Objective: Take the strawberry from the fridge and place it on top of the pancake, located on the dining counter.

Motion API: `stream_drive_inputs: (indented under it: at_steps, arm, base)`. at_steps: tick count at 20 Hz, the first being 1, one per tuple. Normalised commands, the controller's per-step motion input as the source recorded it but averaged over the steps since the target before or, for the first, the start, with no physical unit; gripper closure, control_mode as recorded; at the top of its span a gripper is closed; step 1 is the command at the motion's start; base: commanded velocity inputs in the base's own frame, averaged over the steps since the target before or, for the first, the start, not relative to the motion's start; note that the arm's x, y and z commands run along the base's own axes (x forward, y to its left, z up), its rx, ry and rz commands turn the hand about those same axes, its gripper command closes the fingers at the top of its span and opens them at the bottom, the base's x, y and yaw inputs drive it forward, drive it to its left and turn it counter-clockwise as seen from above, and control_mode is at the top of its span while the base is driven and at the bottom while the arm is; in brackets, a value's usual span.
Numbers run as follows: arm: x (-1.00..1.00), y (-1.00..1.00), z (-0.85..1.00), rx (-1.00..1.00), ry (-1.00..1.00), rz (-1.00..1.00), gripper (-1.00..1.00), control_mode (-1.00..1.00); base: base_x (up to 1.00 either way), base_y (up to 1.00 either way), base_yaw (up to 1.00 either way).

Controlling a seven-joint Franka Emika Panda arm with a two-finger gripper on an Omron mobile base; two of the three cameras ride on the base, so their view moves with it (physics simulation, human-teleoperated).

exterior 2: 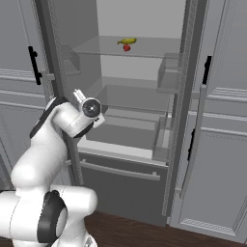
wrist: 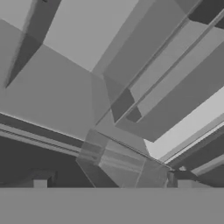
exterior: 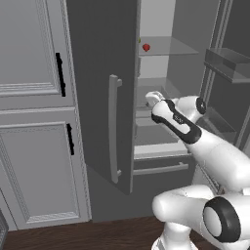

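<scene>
Strawberry (exterior: 146, 47), tiny, bright red and conical, sits on the upper glass shelf (exterior: 168, 49) of the tall dark grey double-door fridge (exterior: 100, 88), well above the pincer (wrist: 112, 179) and just beside a small yellow item (exterior 2: 127, 41). Pincer stands wide open, gripping nothing, low inside the pale interior, aimed at the inner side of the left door.

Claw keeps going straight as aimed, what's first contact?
Probably the left fridge door: the open claw faces its clear bin and inner side in the hand view, so likely the bin, though depth is unclear. The strawberry sits on a higher shelf, off that line.
</scene>
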Motion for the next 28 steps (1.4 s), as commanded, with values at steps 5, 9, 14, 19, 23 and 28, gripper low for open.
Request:
stream_drive_inputs:
  at_steps: [5, 9, 14, 19, 23, 28]
  arm:
    - [0.41, 0.08, -0.04, 0.15, 0.06, 0.15, -1.00, -1.00]
    - [0.23, 0.46, -0.16, 0.19, 0.00, 0.18, -1.00, -1.00]
    - [0.00, 0.78, -0.15, 0.11, 0.00, 0.20, -1.00, -1.00]
    - [-0.38, 0.61, 0.00, 0.10, 0.00, 0.24, -1.00, -1.00]
    - [-0.73, 0.44, 0.07, 0.07, -0.03, 0.26, -1.00, -1.00]
    - [-0.24, 0.85, 0.03, 0.02, 0.00, 0.19, -1.00, -1.00]
  base:
    - [0.00, 0.00, 0.00]
    - [0.00, 0.00, 0.00]
    - [0.00, 0.00, 0.00]
    - [0.00, 0.00, 0.00]
    - [0.00, 0.00, 0.00]
    - [0.00, 0.00, 0.00]
